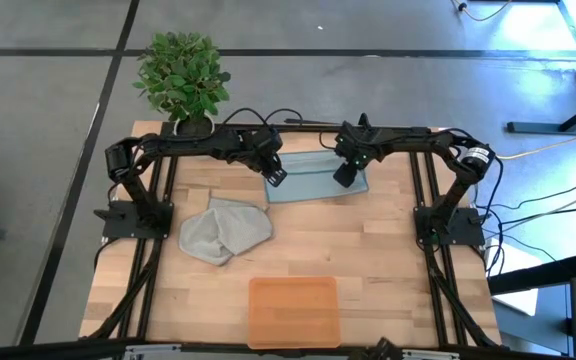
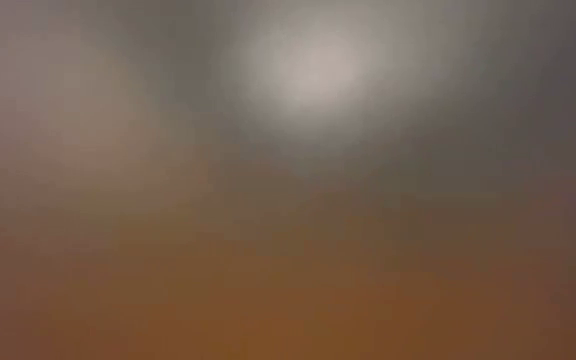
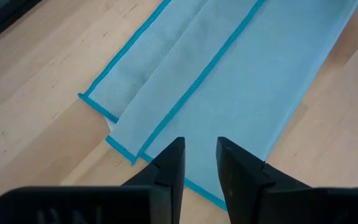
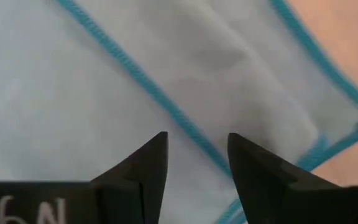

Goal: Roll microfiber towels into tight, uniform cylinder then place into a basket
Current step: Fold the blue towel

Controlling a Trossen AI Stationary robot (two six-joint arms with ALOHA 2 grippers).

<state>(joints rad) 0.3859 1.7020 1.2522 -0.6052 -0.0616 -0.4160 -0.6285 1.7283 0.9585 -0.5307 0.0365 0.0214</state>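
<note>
The pale blue towel point(image 1: 313, 182) lies flat on the table's far middle, folded lengthwise into a strip with teal-stitched edges point(image 3: 191, 87) showing on top. My left gripper point(image 3: 199, 146) is open above the strip's left end point(image 1: 276, 176). My right gripper point(image 4: 197, 140) is open low over the strip's right end point(image 1: 345, 176), its fingers on either side of a stitched edge point(image 4: 166, 106). The grey towel point(image 1: 223, 231) lies crumpled on the wood left of centre. The orange basket point(image 1: 293, 311) sits at the near edge. My right gripper points down close over the blue towel's right end, its fingertips point(image 4: 157, 146) on either side of a stitched edge. I cannot tell whether they touch the cloth. Nothing is pinched between them.
A potted plant point(image 1: 181, 75) stands at the far left corner. Black frame rails point(image 1: 153, 250) run along both sides of the table. Bare wood lies between the blue towel and the basket. The low view is wholly blurred.
</note>
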